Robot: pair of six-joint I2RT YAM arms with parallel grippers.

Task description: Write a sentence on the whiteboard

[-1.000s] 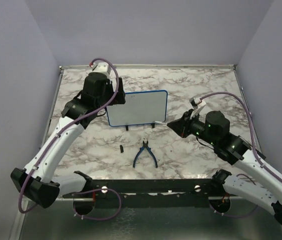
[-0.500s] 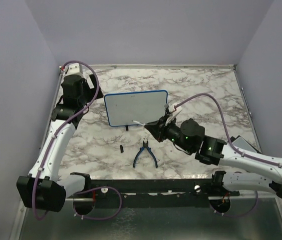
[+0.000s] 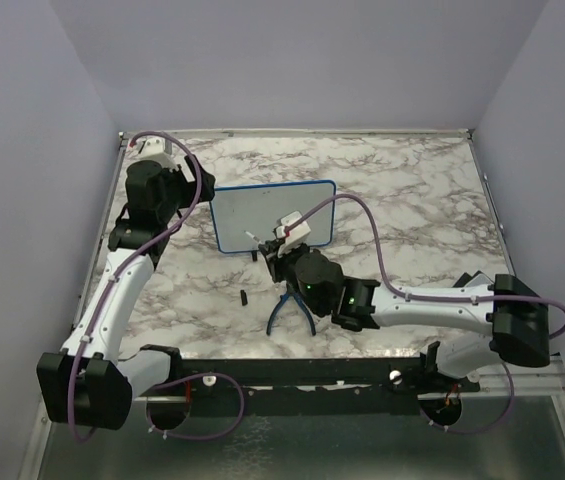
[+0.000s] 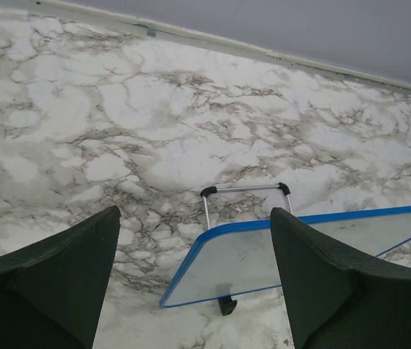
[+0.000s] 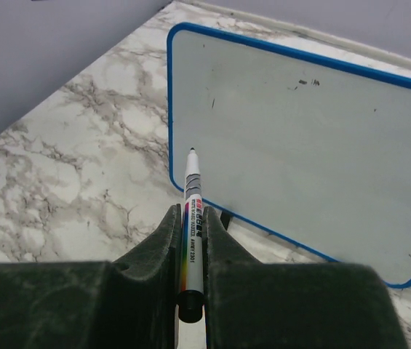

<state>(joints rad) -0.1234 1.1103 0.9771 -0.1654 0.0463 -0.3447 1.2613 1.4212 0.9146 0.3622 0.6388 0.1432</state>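
While its two dark, matte plastic fingers were pressed together on a slim white marker (image 5: 191, 182), the right end effector (image 5: 193, 215) pointed that marker's black tip at the whiteboard (image 5: 300, 145), just inside the lower left of the frame; whether the tip touched the surface could not be told. A rainbow stripe and small print ran along the round barrel. Glossy and pale, the whiteboard face bore only a few tiny dark specks (image 5: 304, 82) near its upper edge, and a thin blue frame with rounded corners ran round it. From above, the board stood near the middle of the bench (image 3: 402, 200), tilted on small black feet, with the right arm stretched low across in front of it. Behind the board's left end hung the left end effector (image 4: 194, 214), its wedge-shaped fingers spread wide and holding nothing; a thin metal wire stand (image 4: 245, 189) with black caps showed at the board's back. Blue-handled pliers (image 3: 290, 308) and a small black piece (image 3: 245, 297) lay on the grey-veined marble surface.
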